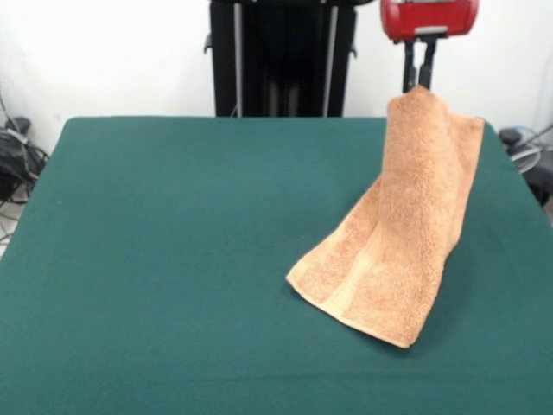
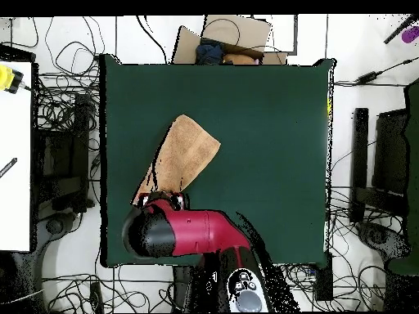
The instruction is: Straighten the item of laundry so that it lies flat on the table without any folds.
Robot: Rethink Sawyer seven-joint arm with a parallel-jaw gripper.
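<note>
Closed jaws pinch the top of the towel [image 1: 406, 233]: in the front view the gripper [image 1: 419, 82] shows two dark fingers [image 1: 427, 65] coming down close together from a red wrist, their tips meeting the raised corner of the cloth with no gap visible between them. From that pinched corner the towel hangs and drapes down at a slant, so most of it is lifted and only its lower end rests on the table [image 1: 173, 259]. That lower end lies spread on the green top, with a woven border band running up from its bottom edge, and the cloth is creased lengthwise, one side folded in toward the middle. In the front view the towel sits in the right half of the table, its lifted corner above the far edge near the far right corner and its resting end nearer the middle of the right side. In the overhead view the towel [image 2: 184, 155] appears as a tan wedge in the left half of the table [image 2: 270, 123], widest at its end toward the table's centre and narrowing toward the gripper [image 2: 161, 199], which sits near the table's lower left corner. The red and black arm [image 2: 196, 233] reaches in across the bottom edge and covers the towel's held corner.
</note>
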